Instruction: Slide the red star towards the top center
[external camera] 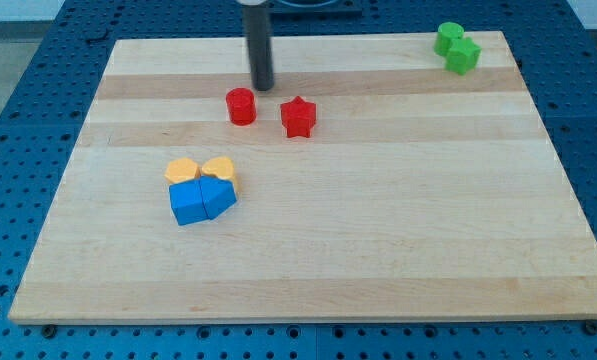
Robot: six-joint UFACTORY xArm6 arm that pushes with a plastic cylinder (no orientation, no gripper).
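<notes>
The red star (pixel 298 117) lies on the wooden board (pixel 378 250), left of centre in the upper part. A red cylinder (pixel 241 106) stands just to its left, apart from it. My tip (pixel 264 86) is at the end of the dark rod that comes down from the view's top. It sits just above and to the right of the red cylinder, and up and to the left of the red star. It touches neither block.
Two yellow blocks (pixel 200 170) sit against two blue blocks (pixel 201 200) at the view's left of centre. Two green blocks (pixel 457 47) sit at the top right corner. A blue perforated table (pixel 38 90) surrounds the board.
</notes>
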